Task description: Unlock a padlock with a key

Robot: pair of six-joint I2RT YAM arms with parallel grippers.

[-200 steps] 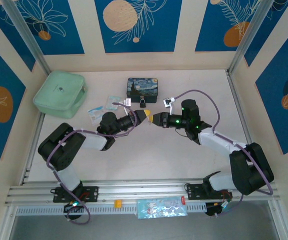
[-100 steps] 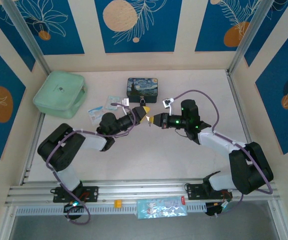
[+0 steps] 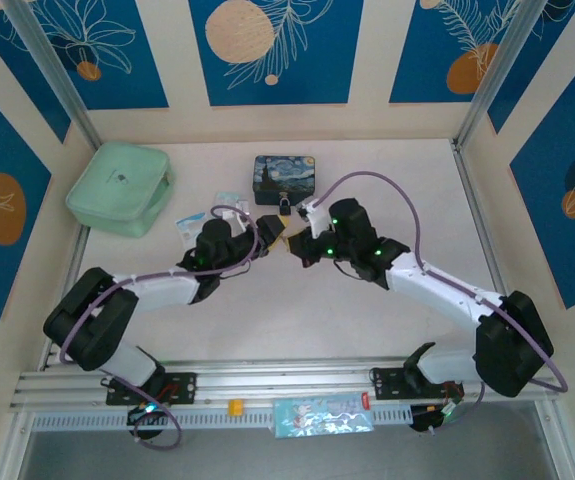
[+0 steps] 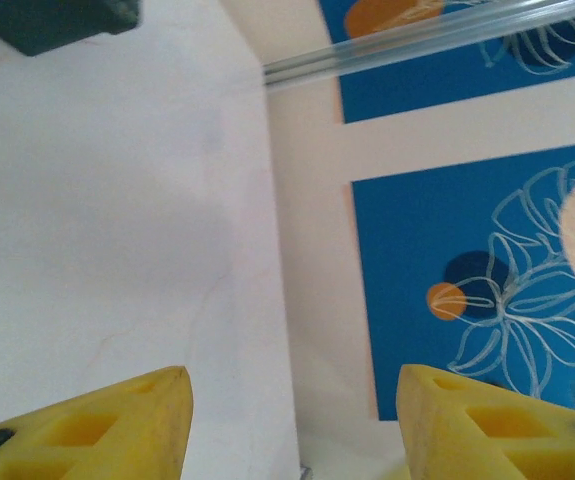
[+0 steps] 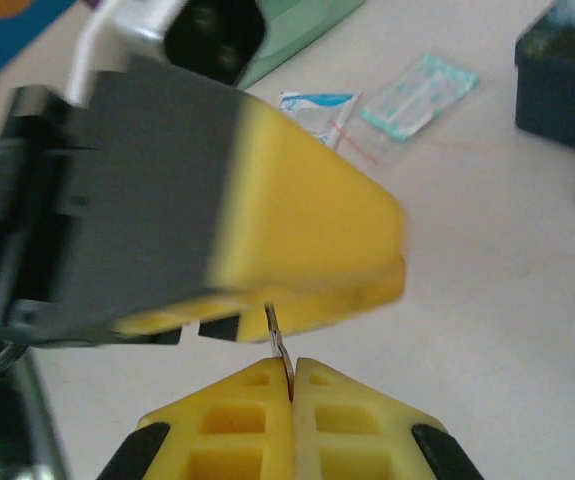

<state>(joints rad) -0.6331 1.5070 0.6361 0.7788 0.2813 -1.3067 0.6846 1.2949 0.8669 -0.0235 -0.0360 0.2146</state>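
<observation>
The right tool [image 5: 292,385] is clenched on the key [image 5: 279,345], a thin pale sliver standing up from its yellow pads [image 5: 237,400], while the left tool [image 4: 292,425] hangs released and empty just beside it. The key looks light, stiff and slippery, best pinched flat across its head. The padlock [image 3: 284,207], on the counter [image 3: 407,180] just in front of the blue tin [image 3: 284,175], seems light enough to skid unless its body is held.

I view from overhead, facing 12 o'clock; wrist cameras sit close, sharing the surface [image 3: 297,310] centre.
</observation>
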